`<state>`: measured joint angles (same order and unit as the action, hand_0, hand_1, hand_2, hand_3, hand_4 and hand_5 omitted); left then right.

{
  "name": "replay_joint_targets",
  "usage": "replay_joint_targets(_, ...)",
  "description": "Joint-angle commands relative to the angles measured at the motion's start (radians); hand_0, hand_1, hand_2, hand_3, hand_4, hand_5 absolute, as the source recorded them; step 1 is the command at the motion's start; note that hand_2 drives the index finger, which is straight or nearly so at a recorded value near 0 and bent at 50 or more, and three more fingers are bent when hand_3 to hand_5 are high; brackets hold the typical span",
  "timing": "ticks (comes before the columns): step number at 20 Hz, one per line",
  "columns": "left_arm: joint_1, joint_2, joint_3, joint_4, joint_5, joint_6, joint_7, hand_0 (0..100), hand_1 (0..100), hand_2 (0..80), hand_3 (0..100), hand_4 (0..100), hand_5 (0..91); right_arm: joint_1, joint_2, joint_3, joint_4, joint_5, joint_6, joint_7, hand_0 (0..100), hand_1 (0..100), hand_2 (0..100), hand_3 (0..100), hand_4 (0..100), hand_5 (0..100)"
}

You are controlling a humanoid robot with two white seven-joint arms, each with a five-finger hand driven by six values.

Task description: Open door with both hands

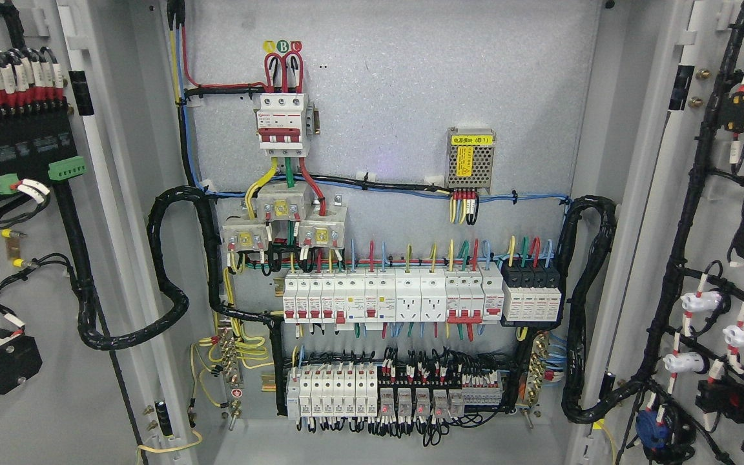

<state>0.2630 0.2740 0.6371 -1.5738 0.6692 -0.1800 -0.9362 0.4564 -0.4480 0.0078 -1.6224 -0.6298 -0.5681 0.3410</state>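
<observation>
Doors point(36, 258) open, wired cabinet point(398, 97) exposed

bright, even light | sharp all over | soft shadows behind cables point(165, 258) | faint purple glare on back panel point(378, 171)

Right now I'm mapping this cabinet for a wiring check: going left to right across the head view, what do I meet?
Left door with the black terminal module → black corrugated conduit loop → three-pole main breaker → perforated power supply with yellow label → black surge protector block → right door with its wiring harness.
</observation>
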Motion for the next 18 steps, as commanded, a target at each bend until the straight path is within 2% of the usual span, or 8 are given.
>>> replay_joint_targets(1, -0.080, 0.128, 0.046, 0.254, 0.039, 0.000, -0.006, 29, 0, 2.7, 3, 3, 0.0, 0.013, -0.041, 0.000, 0.007, -0.036, 0.001, 0.009, 22, 0, 0, 0, 0, 0)
replay_joint_targets(4, -0.114, 0.132, 0.017, 0.288, 0.039, 0.000, -0.021, 29, 0, 2.7, 3, 3, 0.0, 0.015, -0.043, -0.002, 0.009, -0.037, 0.001, 0.009, 22, 0, 0, 0, 0, 0)
replay_joint_targets(7, -0.146, 0.169, -0.031, 0.320, 0.039, 0.000, -0.024, 29, 0, 2.7, 3, 3, 0.0, 0.015, -0.044, -0.015, 0.010, -0.039, 0.001, 0.010, 22, 0, 0, 0, 0, 0)
replay_joint_targets(14, -0.237, 0.235, -0.063, 0.434, 0.041, 0.007, -0.024, 29, 0, 2.7, 3, 3, 0.0, 0.013, -0.044, -0.031, 0.032, -0.039, 0.002, 0.013, 22, 0, 0, 0, 0, 0)
replay_joint_targets(18, -0.257, 0.243, -0.063, 0.449, 0.041, 0.033, -0.024, 29, 0, 2.7, 3, 3, 0.0, 0.013, -0.044, -0.034, 0.044, -0.039, 0.002, 0.013, 22, 0, 0, 0, 0, 0)
